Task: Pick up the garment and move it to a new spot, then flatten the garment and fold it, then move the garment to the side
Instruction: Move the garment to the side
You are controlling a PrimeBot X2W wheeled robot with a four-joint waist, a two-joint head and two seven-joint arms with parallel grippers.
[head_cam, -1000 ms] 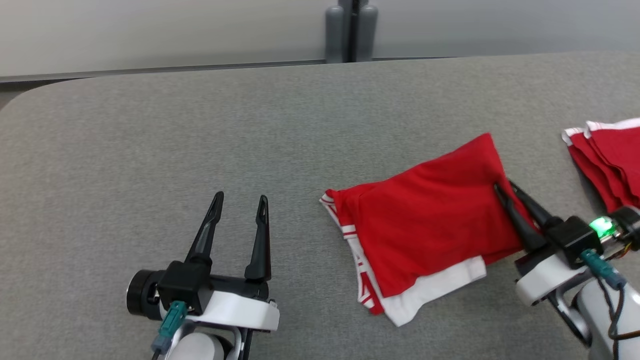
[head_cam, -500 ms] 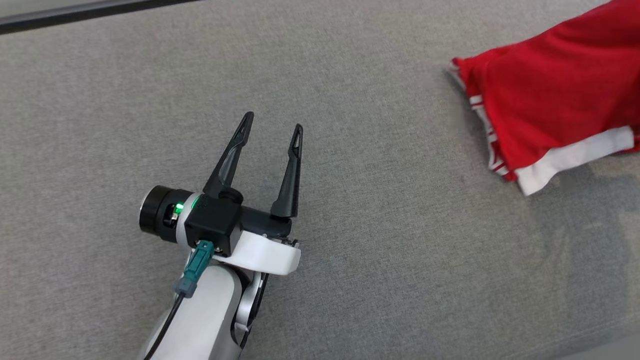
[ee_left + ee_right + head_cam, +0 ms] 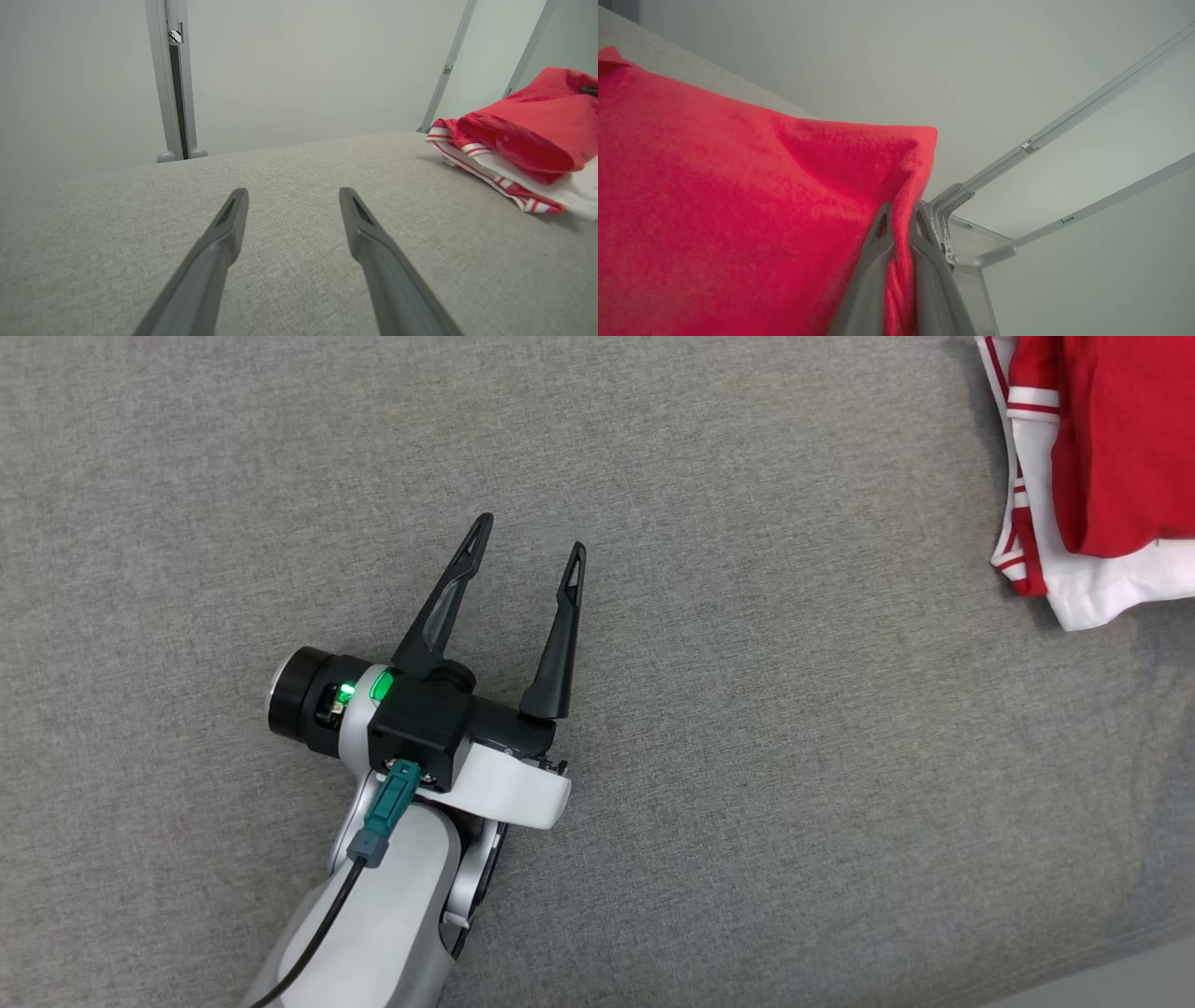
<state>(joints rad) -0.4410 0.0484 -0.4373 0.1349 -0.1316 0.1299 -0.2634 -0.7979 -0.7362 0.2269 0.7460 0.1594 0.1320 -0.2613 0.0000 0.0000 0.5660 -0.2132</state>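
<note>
- Now, in the head view, the left gripper (image 3: pixel 531 534) hangs over the grey padded table (image 3: pixel 747 784). Its two dark fingers are spread wide, point toward 12 o'clock, and have nothing between them.
- The red garment (image 3: pixel 1111 448), trimmed in white with striped banding, sits at 2 o'clock from that gripper and well apart from it. The upper right corner of the frame cuts it off.
- In the right wrist view, the right gripper (image 3: pixel 902 207) is pinched almost closed on a fold of the red cloth, and the fabric's edge rises between its fingers. The rest of the cloth spreads away toward 9 o'clock, with a pale wall and metal rails (image 3: pixel 1064 130) behind at 3 o'clock.
- Seen from the left wrist, the garment rests on the table at 2 o'clock as a layered bundle, red on top and the white and striped band beneath. Its far side is raised.
- Judging by that layering, the pick-up, flattening and folding look done, and the last step, carrying the garment to the side, appears to be the one in hand.
- Setting the bundle down at the side and letting go would remain. It is not lifted clear: part of it still rests on the table.
</note>
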